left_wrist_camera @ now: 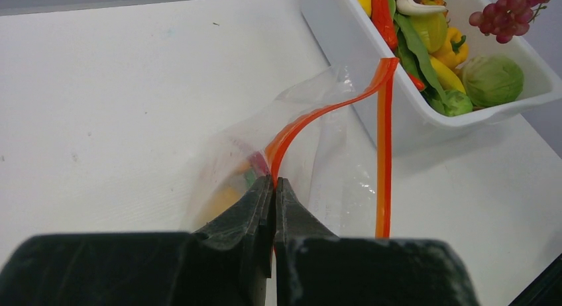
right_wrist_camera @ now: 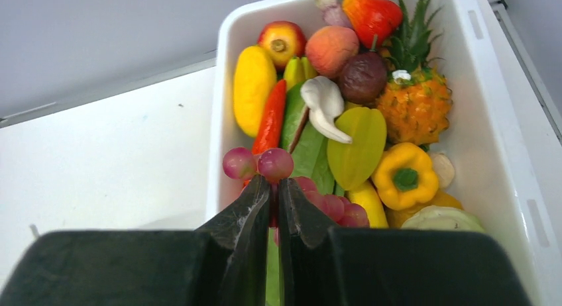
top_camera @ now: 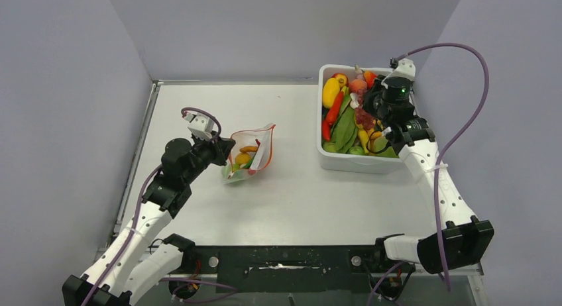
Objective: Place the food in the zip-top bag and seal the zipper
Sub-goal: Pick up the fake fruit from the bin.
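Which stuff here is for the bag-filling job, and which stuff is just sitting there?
For the job:
- zip-top bag and its zipper
- food in the tub
- grapes, held by the right pincer
- left pincer, pinching the bag's edge

Just there:
- white tub
- purple cables
- table

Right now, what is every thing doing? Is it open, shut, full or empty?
left gripper: shut, pinching the zipper.
right gripper: shut on the grapes, over the white tub.
zip-top bag: open, with some food inside.
zipper: not sealed, its two strips apart.
white tub: open on top, packed with toy fruit and vegetables.
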{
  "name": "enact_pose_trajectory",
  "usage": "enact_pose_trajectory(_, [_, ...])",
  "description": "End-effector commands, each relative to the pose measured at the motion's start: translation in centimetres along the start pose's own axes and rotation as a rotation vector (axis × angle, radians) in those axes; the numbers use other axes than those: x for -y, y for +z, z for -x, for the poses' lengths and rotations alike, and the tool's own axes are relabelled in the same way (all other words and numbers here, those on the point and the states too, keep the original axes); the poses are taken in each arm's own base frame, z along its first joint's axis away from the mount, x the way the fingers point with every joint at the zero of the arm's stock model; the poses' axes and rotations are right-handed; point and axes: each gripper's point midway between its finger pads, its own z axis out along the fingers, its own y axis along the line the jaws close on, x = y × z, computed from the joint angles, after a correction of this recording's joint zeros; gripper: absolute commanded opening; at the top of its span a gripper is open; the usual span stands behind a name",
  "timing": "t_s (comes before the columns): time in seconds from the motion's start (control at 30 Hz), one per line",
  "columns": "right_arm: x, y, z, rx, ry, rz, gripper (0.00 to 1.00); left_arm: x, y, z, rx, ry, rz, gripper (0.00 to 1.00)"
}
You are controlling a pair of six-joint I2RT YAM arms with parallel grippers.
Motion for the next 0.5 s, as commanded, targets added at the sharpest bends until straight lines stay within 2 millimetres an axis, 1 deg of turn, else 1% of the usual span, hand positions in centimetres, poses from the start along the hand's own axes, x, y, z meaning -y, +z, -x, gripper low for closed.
enact_pose_trajectory(0.0, [-3.9,-4.1,4.6,0.130,-0.018,0.153,0.00,1.5,0.4,3.0,0.098,-0.055,-0.063,0.00])
enact_pose_trajectory(0.1, [-6.3,-5.7,4.8,0.140,-0.015,0.253,0.00,1.9,0.5,3.4,0.106,-0.086,-0.080,0.00])
enact_pose_trajectory(0.47, [-16.6,-10.9,3.8,0.156,0.023,0.630,0.00,2.1,1.1,3.3,0.088,-0.157,-0.082,0.00])
